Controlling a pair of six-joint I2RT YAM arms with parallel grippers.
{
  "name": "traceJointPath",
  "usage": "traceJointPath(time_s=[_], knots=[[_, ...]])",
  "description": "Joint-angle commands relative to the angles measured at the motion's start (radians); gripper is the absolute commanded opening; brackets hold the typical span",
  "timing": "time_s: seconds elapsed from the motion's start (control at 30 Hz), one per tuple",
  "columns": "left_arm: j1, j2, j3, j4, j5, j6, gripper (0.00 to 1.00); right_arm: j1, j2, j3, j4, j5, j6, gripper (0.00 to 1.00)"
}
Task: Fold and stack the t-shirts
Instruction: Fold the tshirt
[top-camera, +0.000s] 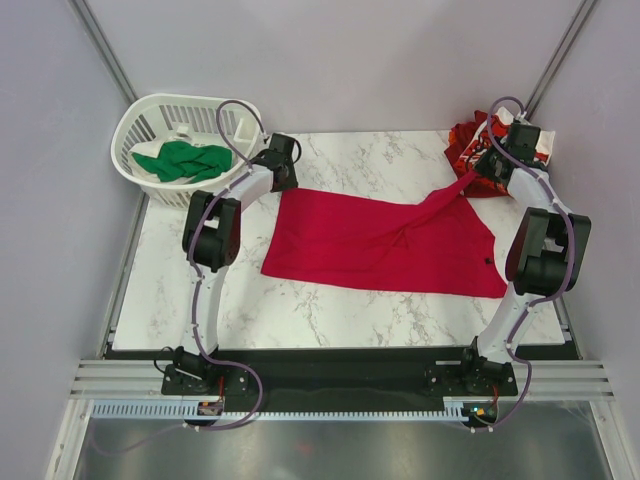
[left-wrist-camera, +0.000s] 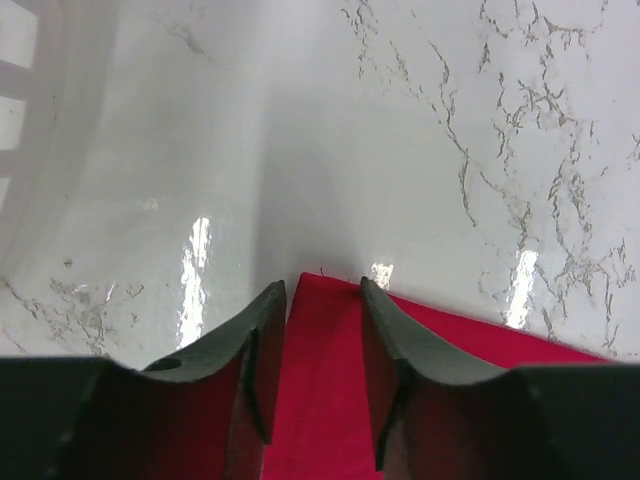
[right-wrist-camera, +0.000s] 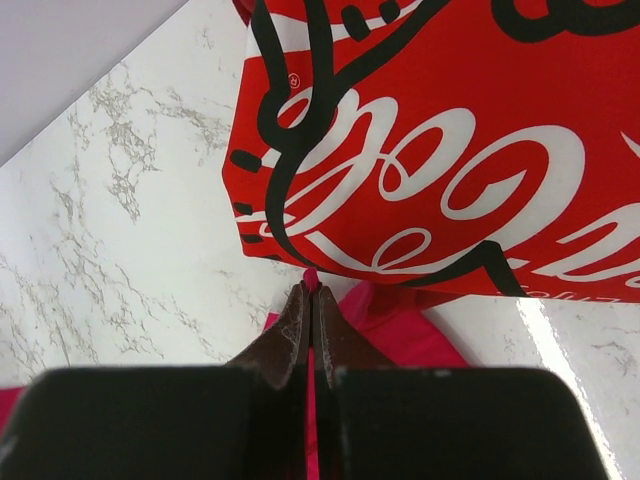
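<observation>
Crimson t-shirt (top-camera: 380, 245) is pinched tight in the right gripper (right-wrist-camera: 310, 292) at 1 o'clock on the marble table (top-camera: 237, 291), beside the red-and-white script tee (right-wrist-camera: 430, 150). The left gripper (left-wrist-camera: 322, 295) gapes over the 11 o'clock corner, ungripped, so pulling now might skew it.

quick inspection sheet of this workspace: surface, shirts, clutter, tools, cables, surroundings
surface: glossy white marble-pattern table
job's things: crimson t-shirt spread mid-table, its far right corner lifted; lettered t-shirt bunched at the far right corner; green t-shirt in the basket
clutter: white slatted basket at the far left corner
grippers: left tool open, straddling the crimson t-shirt's far left corner; right tool shut on a pinch of crimson cloth
cables: purple cables looped along both arms
surroundings: pale walls; metal rails at the near edge
</observation>
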Motion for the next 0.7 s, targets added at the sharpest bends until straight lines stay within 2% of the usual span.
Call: traceJointPath(time_s=[0.0,0.07,0.17,0.2,0.33,0.67], knots=[[-0.005,0.026,0.018,0.011,0.032,0.006,0.39,-0.002,0.012,-0.013,0.053,-0.019,0.013,0.0],[-0.005,0.026,0.017,0.011,0.041,0.004,0.31,0.0,0.021,-0.014,0.057,-0.017,0.013,0.0],[-0.005,0.031,0.023,0.011,0.044,0.009,0.06,0.007,0.041,-0.019,0.067,-0.028,0.012,0.0],[-0.005,0.03,0.024,0.013,0.044,0.011,0.03,0.02,0.045,-0.017,0.07,-0.031,0.012,0.0],[-0.003,0.004,0.024,0.011,0.038,0.04,0.02,0.07,0.077,0.032,0.066,-0.08,-0.008,0.0],[0.012,-0.17,-0.095,0.01,-0.06,0.058,0.02,0.176,0.178,0.335,-0.08,-0.054,-0.059,0.0]])
